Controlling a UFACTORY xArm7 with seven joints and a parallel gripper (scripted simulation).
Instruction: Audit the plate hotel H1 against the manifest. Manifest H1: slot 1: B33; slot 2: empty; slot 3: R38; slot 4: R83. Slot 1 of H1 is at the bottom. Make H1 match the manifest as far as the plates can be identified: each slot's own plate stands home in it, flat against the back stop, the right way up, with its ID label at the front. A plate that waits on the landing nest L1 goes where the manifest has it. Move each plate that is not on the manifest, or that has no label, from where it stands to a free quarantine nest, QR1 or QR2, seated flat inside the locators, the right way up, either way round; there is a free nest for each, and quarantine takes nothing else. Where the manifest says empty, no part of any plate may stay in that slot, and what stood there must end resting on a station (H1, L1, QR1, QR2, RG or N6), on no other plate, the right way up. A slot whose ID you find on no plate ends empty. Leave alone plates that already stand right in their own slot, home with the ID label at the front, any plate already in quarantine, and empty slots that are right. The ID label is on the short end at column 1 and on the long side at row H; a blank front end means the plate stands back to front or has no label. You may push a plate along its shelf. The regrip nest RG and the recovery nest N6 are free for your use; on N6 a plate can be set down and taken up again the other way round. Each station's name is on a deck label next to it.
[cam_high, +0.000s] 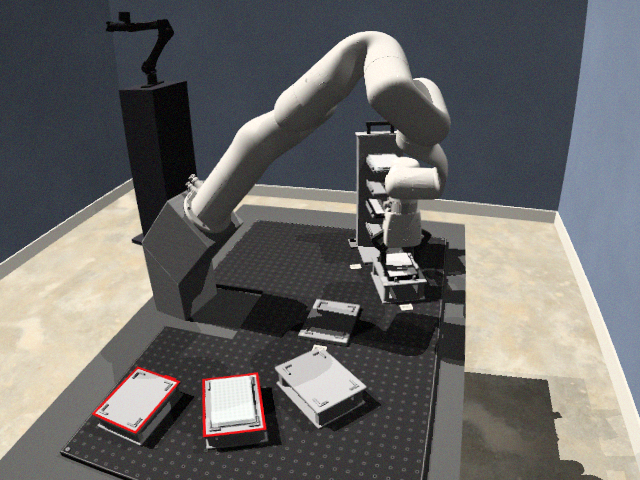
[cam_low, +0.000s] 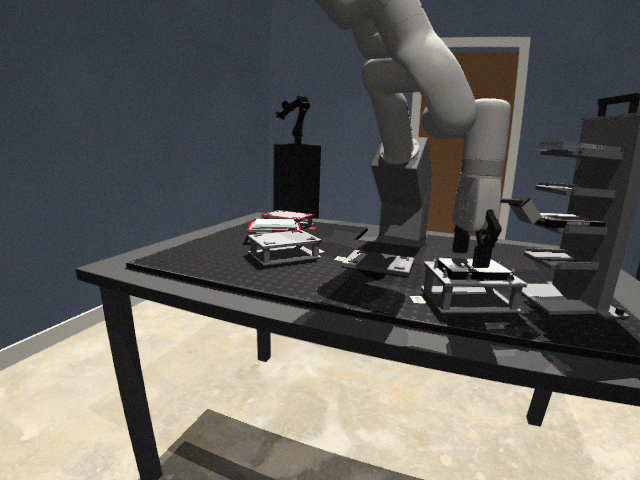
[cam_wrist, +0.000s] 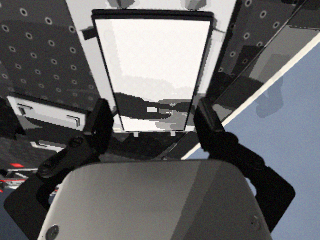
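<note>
A white-topped plate (cam_high: 401, 261) (cam_low: 465, 269) (cam_wrist: 152, 60) lies flat on a raised nest (cam_high: 398, 291) (cam_low: 467, 294) just in front of the plate hotel H1 (cam_high: 365, 155) (cam_low: 602, 206). My gripper (cam_low: 473, 250) (cam_wrist: 154, 108) is open and points down. Its two fingers stand on either long side of the plate's near end, apart from it. The hotel's shelves carry plates, with one in the top slot (cam_high: 379, 163) (cam_low: 578, 150) and one in the second slot (cam_low: 568, 221). Their labels are too small to read.
Two red-edged quarantine nests stand at the front left. The left one (cam_high: 135, 397) is bare and the right one holds a white plate (cam_high: 231, 400). A bare raised nest (cam_high: 320, 384) (cam_low: 281, 242) and a low flat nest (cam_high: 330, 320) (cam_low: 379, 260) lie between them and the hotel.
</note>
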